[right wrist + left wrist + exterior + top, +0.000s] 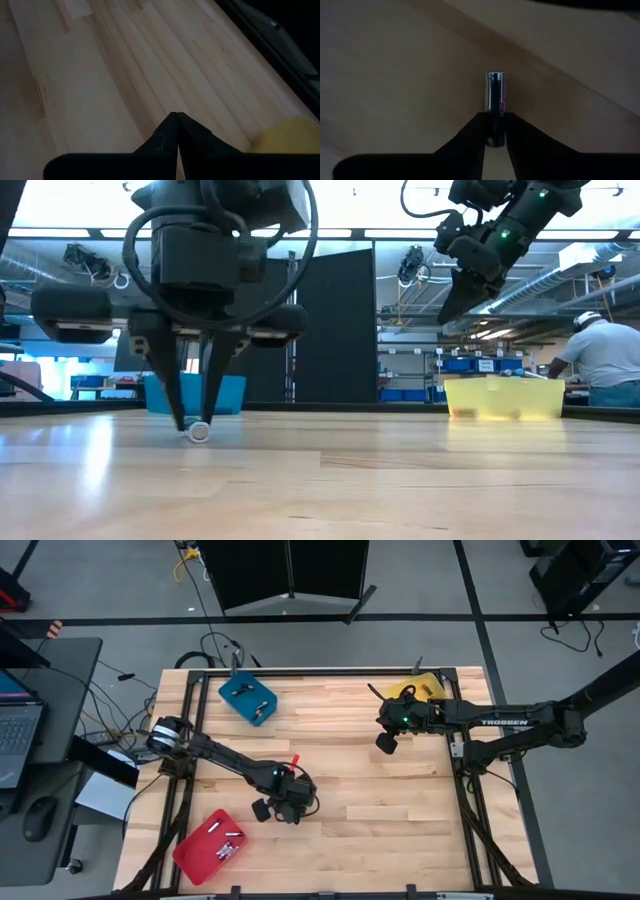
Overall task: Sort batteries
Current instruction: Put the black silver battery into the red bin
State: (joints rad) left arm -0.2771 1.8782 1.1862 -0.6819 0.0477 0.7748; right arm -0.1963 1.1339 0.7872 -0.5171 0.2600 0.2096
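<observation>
A small silvery cylindrical battery (496, 107) is pinched on the wooden desk (400, 800) by the left hand (495, 131); the right hand (177, 131) is held closed above.

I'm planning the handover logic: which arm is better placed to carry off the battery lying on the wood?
The left. Its tool is down at the table with fingers on either side of the battery. The right tool is shut, raised above the table near the yellow tray.

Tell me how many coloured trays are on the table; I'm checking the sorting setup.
3: a blue tray at the far left, a yellow tray at the far right, a red tray at the near left.
</observation>
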